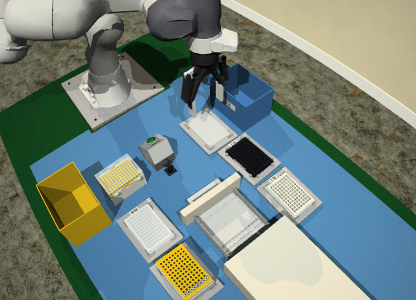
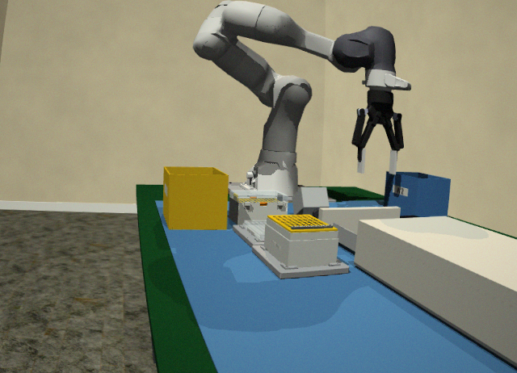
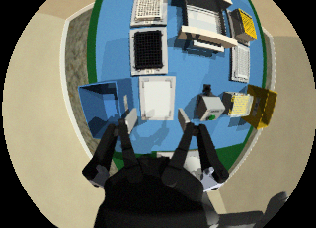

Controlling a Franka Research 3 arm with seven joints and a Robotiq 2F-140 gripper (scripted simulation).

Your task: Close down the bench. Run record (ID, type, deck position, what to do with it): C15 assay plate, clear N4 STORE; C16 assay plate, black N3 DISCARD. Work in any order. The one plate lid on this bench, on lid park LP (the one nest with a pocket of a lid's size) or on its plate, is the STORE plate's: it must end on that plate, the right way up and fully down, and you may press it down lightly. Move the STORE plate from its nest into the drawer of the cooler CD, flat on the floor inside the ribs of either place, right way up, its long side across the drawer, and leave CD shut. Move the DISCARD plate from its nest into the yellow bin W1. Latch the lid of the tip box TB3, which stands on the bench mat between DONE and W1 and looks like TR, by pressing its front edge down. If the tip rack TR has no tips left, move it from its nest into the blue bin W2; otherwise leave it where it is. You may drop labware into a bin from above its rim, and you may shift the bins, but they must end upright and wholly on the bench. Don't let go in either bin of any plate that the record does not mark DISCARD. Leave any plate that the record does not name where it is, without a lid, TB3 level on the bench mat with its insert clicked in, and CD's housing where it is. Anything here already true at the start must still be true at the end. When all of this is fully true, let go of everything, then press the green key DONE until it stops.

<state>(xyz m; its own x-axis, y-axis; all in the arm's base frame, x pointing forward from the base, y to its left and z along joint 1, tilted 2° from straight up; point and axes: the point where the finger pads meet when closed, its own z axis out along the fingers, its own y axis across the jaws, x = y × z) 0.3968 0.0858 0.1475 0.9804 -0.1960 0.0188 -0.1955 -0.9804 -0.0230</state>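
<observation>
My gripper (image 1: 205, 104) is open and empty. It hangs well above the bench, over the rear edge of the lid park, beside the blue bin W2 (image 1: 245, 92). The white plate lid (image 1: 208, 130) lies flat in the lid park; the wrist view shows it just ahead of my fingers. The black plate (image 1: 249, 156) sits in its nest next to it. The clear plate (image 1: 149, 228) sits without a lid in nest N4. The cooler drawer (image 1: 228, 219) stands pulled out and empty. The tip box TB3 (image 1: 119, 179) stands beside the yellow bin W1 (image 1: 70, 202).
The tip rack TR (image 1: 184, 271) has a yellow top with one row of tips along its front. A white plate (image 1: 289, 193) sits in nest N1. The green DONE key (image 1: 151, 139) tops a grey box. The cooler housing (image 1: 292, 263) fills the front right.
</observation>
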